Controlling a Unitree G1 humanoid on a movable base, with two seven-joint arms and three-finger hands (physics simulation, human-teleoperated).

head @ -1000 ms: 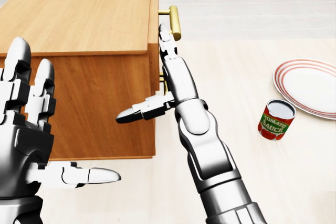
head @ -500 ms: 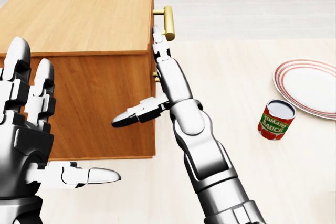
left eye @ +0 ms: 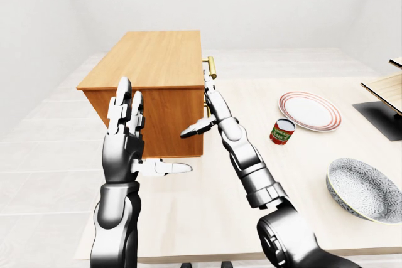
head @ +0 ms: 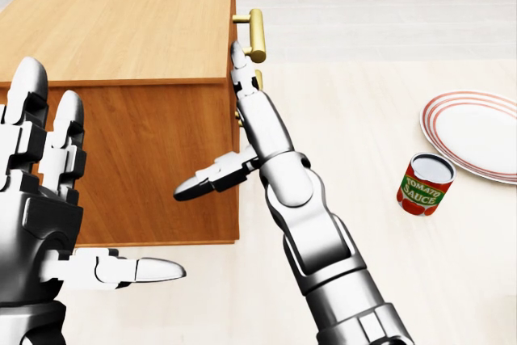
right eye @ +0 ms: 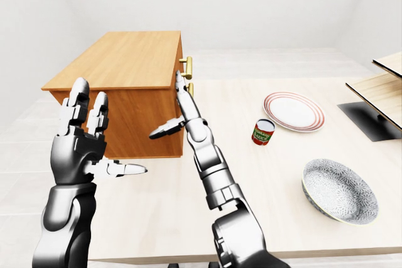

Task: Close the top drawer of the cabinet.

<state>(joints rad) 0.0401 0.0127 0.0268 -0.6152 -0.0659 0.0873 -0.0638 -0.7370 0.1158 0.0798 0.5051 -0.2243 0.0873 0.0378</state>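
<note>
Two hands are up, and only the right hand [head: 242,131] is working: fingers straight and unclenched, flat against the drawer [head: 237,30] face just below the brass handle [head: 256,35], thumb splayed out toward the head view's left. The left hand [head: 44,199] hangs apart, spread and holding nothing. The cabinet [left eye: 154,61] sits at the counter's [head: 363,280] left side, its handled face turned toward the view's right, its long axis running from the bottom of the view toward the top. The drawer looks nearly flush, I'd say. To finish well, push square along the slide, leftward in the view, palm flat near the handle so the drawer doesn't rack, and ease off once it seats.
</note>
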